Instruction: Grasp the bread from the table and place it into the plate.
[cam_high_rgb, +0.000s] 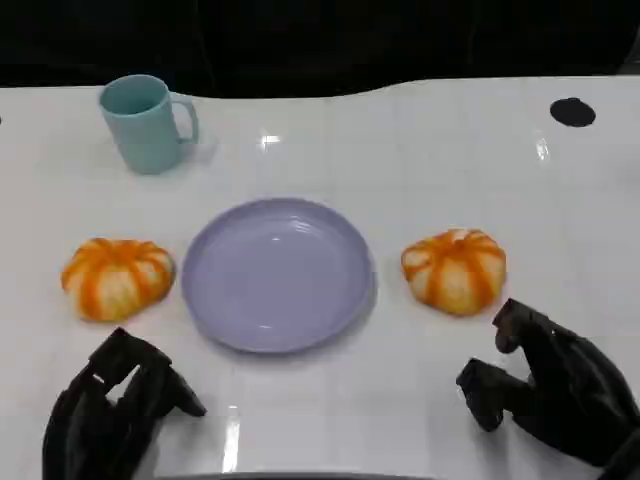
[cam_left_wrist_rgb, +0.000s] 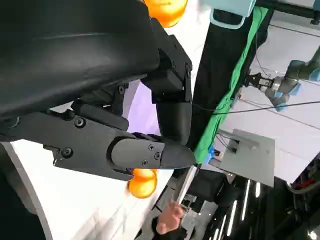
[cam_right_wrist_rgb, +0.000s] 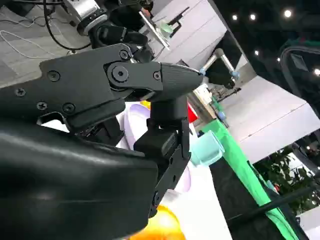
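Note:
Two orange-and-white striped round breads lie on the white table, one (cam_high_rgb: 117, 277) left of the lilac plate (cam_high_rgb: 277, 273), one (cam_high_rgb: 456, 269) right of it. The plate holds nothing. My left hand (cam_high_rgb: 112, 410) hovers near the table's front edge, below the left bread, fingers nearly closed and holding nothing. My right hand (cam_high_rgb: 552, 386) is just in front of the right bread, close to it but apart, fingers nearly closed and holding nothing. In the left wrist view a bread (cam_left_wrist_rgb: 141, 182) peeks past the fingers (cam_left_wrist_rgb: 150, 152). The right wrist view has a bread (cam_right_wrist_rgb: 161, 226) beside the fingers (cam_right_wrist_rgb: 165, 145).
A teal mug (cam_high_rgb: 146, 122) stands at the back left of the table. A black round mark (cam_high_rgb: 572, 112) sits at the back right. The far table edge meets a dark background. A person's hand (cam_left_wrist_rgb: 169, 221) appears beyond the table in the left wrist view.

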